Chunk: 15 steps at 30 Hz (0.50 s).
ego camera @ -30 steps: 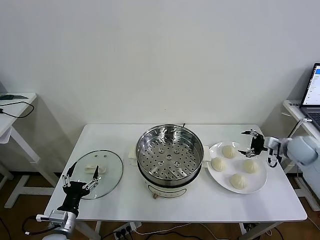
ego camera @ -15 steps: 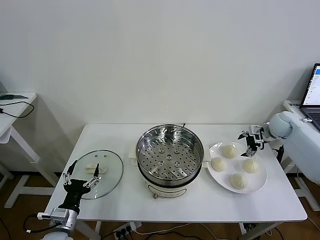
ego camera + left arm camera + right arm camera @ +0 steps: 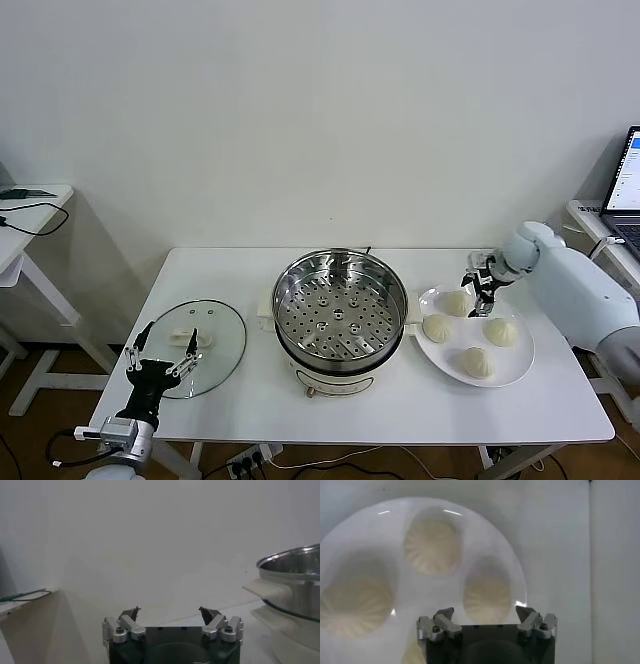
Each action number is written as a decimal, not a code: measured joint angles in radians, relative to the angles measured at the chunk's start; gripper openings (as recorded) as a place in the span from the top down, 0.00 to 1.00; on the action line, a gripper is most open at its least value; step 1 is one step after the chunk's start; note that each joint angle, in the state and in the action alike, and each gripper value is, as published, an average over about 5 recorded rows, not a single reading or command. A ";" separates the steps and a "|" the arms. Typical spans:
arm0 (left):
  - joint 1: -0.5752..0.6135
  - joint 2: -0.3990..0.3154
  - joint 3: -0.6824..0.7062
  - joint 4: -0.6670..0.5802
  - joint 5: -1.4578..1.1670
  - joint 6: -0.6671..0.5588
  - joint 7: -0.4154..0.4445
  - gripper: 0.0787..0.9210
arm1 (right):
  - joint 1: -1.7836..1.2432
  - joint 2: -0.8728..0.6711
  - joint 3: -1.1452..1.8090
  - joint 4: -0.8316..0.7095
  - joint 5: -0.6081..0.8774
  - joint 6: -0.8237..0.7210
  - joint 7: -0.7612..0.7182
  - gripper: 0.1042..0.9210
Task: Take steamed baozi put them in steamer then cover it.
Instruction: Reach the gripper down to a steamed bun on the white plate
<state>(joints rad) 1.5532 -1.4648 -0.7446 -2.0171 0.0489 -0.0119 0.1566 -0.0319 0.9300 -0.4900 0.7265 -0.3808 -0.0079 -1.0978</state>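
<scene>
A white table (image 3: 240,400) stands against a plain white wall (image 3: 320,110), with a second desk (image 3: 30,200) off to the robot's left and a laptop (image 3: 625,180) at the right edge. The steamer (image 3: 340,315) sits mid-table, its tray holding nothing; the glass lid (image 3: 205,345) lies to its left, and four steamed baozi (image 3: 457,302) rest on a white plate (image 3: 515,365) to its right. The left gripper (image 3: 160,362) hangs at the lid's near edge, fingers apart. The right gripper (image 3: 482,280), jaws spread and holding nothing, has swung inward from the plate's far right side since a second ago and now hovers over the rear bun.
</scene>
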 measured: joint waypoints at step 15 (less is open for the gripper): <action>0.002 -0.006 0.000 0.001 0.005 -0.005 -0.002 0.12 | -0.016 0.061 0.043 -0.076 -0.077 0.018 0.023 0.12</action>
<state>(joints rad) 1.5553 -1.4710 -0.7447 -2.0161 0.0541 -0.0172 0.1549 -0.0481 0.9914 -0.4469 0.6500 -0.4580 0.0100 -1.0747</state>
